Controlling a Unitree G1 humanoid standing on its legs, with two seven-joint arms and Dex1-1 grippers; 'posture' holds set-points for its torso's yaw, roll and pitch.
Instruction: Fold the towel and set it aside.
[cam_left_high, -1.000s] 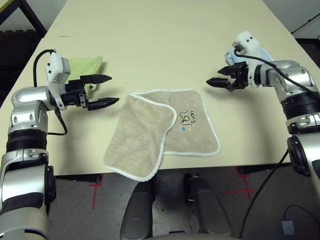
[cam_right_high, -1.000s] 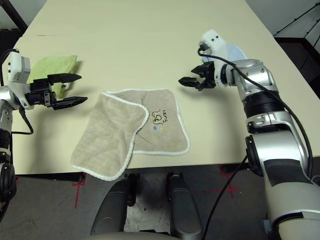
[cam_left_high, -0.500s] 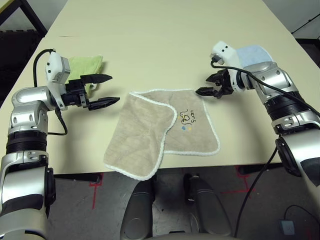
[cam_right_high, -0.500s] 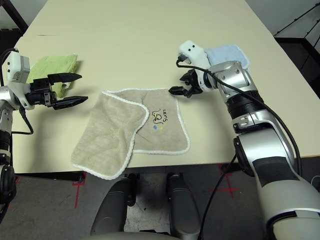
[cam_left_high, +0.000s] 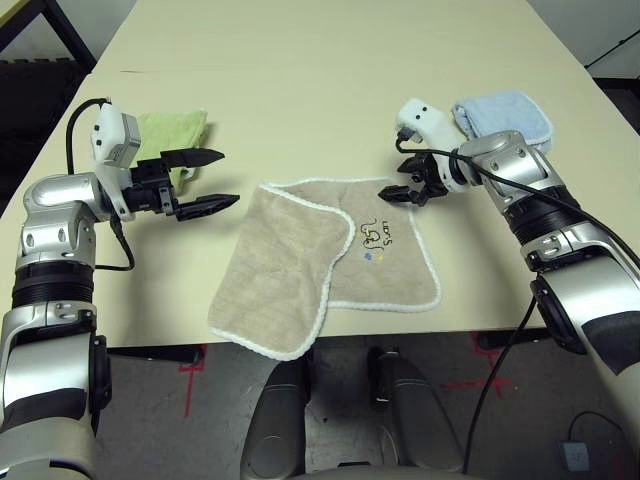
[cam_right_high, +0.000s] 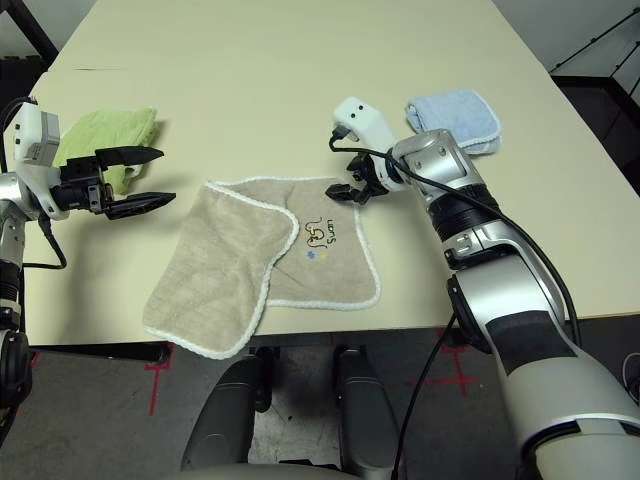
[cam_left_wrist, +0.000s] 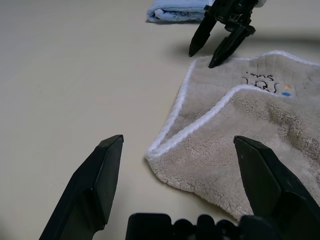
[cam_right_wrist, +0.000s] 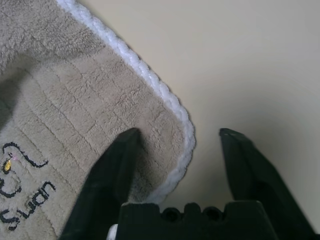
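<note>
The beige towel (cam_left_high: 300, 265) with white edging lies flat near the table's front edge. Its left part is folded over, and the embroidered motif (cam_left_high: 376, 236) faces up. My right gripper (cam_left_high: 396, 192) is down at the towel's far right corner. In the right wrist view its jaws (cam_right_wrist: 180, 132) stand apart astride that corner: one finger rests on the cloth (cam_right_wrist: 75, 95), the other on bare table. Left of the towel my left gripper (cam_left_high: 208, 181) hovers open, pointing toward it. In the left wrist view the towel's near folded corner (cam_left_wrist: 165, 155) lies between its fingers and a little ahead.
A folded lime-green towel (cam_left_high: 172, 130) lies behind my left gripper. A folded light blue towel (cam_left_high: 505, 112) lies at the right, behind my right forearm. The cream table (cam_left_high: 300, 70) stretches far back, and its front edge runs just under the beige towel.
My right arm has swung left and down from beside the blue towel to the beige towel's far right corner, and its jaws have narrowed. The left arm has not moved.
</note>
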